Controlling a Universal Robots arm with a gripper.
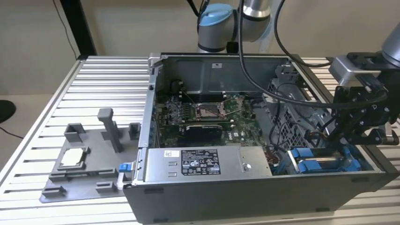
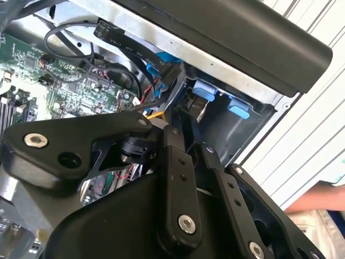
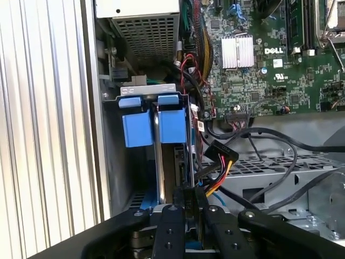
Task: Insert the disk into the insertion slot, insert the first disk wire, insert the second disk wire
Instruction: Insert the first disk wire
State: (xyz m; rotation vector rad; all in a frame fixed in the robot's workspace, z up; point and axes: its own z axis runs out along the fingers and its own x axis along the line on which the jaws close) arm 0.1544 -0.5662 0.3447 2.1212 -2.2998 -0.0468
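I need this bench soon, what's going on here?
A robot arm's black gripper reaches into the open grey computer case at its corner drive bay. The silver disk in its bright blue plastic frame sits in the bay, close by the gripper. A black plug on red and yellow wires hangs beside it.

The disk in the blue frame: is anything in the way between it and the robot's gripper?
Nothing visible is. In the first wrist view the gripper hangs close to the disk, which stands in its slot. The wires lie beside the slot, on the green board's side, not across the gap.
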